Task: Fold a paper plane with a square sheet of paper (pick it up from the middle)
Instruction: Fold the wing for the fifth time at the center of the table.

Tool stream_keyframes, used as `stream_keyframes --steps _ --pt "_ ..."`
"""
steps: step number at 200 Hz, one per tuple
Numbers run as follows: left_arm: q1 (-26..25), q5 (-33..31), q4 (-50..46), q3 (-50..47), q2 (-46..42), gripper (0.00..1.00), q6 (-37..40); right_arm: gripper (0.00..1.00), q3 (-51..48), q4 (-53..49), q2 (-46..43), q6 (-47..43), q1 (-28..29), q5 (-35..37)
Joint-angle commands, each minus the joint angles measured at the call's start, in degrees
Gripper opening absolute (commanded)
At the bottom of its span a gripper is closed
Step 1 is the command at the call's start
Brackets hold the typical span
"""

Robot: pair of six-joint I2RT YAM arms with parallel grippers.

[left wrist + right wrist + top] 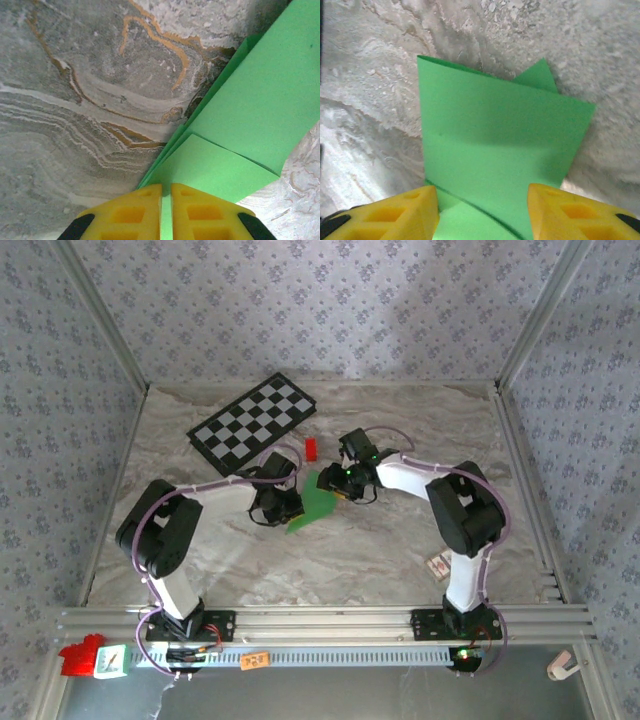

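A: Entry one. Where is the square sheet of paper (315, 502)?
B: Middle of the table (400, 550), between the two arms. It is folded into layered flaps, and one creased edge stands up off the marble. The checkerboard (252, 423) lies behind it to the left. The small red block (311, 448) is near its far side, not touching.
A: Left gripper (166, 187)?
B: Its yellow fingers (135, 212) are pinched almost together on the sheet's near edge. A thin green strip shows in the slit between them, so it is gripping the paper.
A: Right gripper (482, 192)?
B: Jaws wide apart, one on either side of the folded panel, not clamped. Whether they touch the paper I cannot tell.
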Motion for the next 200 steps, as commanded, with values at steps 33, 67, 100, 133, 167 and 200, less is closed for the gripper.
stream_keyframes --steps 33,67,100,133,167,200 --pt "0.6 0.3 -1.0 -0.5 2.1 0.13 -1.9 0.57 -8.1 -1.0 -7.6 7.4 -2.2 -1.1" --pt "0.9 1.4 -0.7 -0.9 2.5 0.14 -2.8 0.57 -9.9 -0.5 -7.8 10.1 -1.4 -4.2" --pt "1.7 3.3 0.8 -2.2 2.4 0.14 -4.6 0.55 -9.6 0.6 -5.5 11.7 0.4 -5.2" --pt "2.3 5.3 2.4 -3.5 2.5 0.14 -5.7 0.52 -9.3 2.7 -3.8 12.6 1.2 -6.0" --pt "2.5 5.8 2.6 -3.6 2.7 0.14 -5.8 0.49 -8.9 3.4 -2.6 12.7 1.3 -6.6" --pt "2.6 6.0 2.7 -3.7 3.0 0.14 -5.7 0.46 -8.9 4.8 -1.1 13.2 1.3 -7.7"
